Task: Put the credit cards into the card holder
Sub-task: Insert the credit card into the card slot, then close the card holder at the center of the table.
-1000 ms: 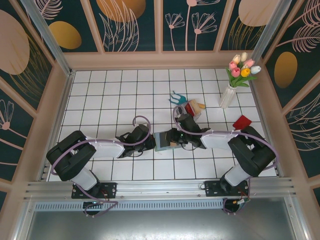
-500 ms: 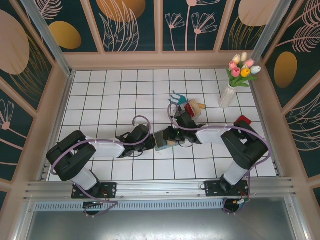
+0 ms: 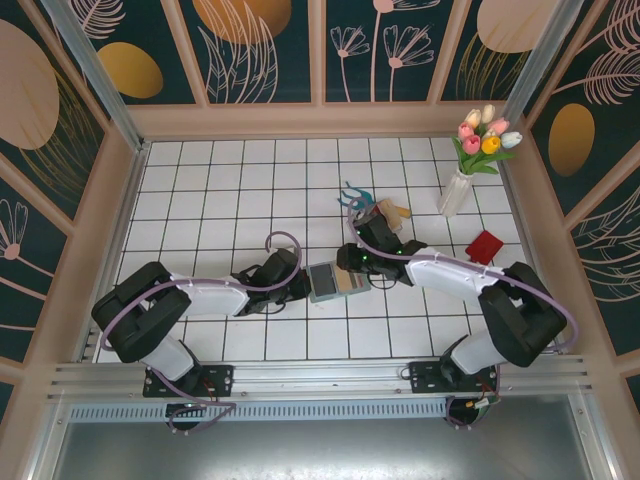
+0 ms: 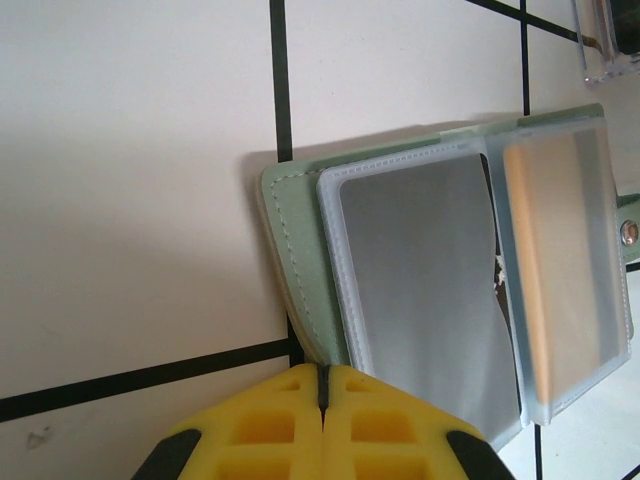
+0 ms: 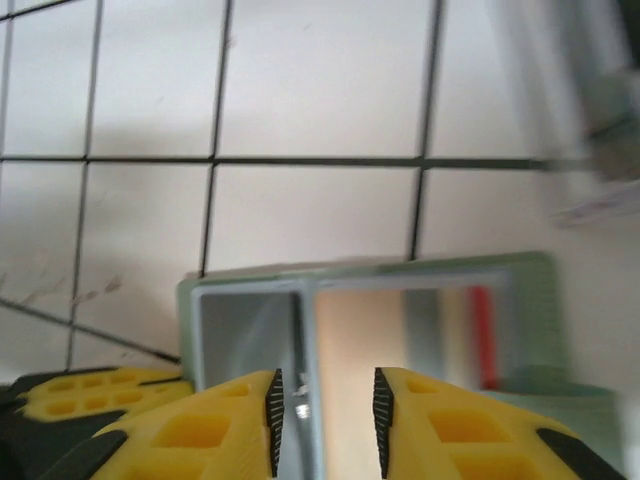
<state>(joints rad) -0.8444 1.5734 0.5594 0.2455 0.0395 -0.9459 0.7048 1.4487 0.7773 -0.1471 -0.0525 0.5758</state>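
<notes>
The card holder [image 3: 333, 281] lies open on the tiled table, sage green with clear sleeves [image 4: 300, 250] [image 5: 370, 268]. One sleeve holds a grey card [image 4: 420, 270]. The sleeve beside it holds a yellow-orange card [image 4: 555, 250] [image 5: 360, 330], with a blurred red strip [image 5: 482, 335] next to it. My left gripper [image 3: 303, 285] [image 4: 322, 372] is shut, its tips against the holder's left edge. My right gripper [image 3: 352, 266] [image 5: 325, 400] hovers open over the holder's right half, nothing between its pads. A red card [image 3: 484, 246] lies loose at the right.
A clear rack of upright cards [image 3: 385, 214] [image 4: 605, 40] stands just behind the holder, with a teal object [image 3: 350, 193] beside it. A white vase of tulips [image 3: 455, 192] stands at the back right. Wooden walls ring the table.
My right gripper has opened and drawn back a little to the right off the holder, its elbow swinging right. The left gripper has stayed put.
</notes>
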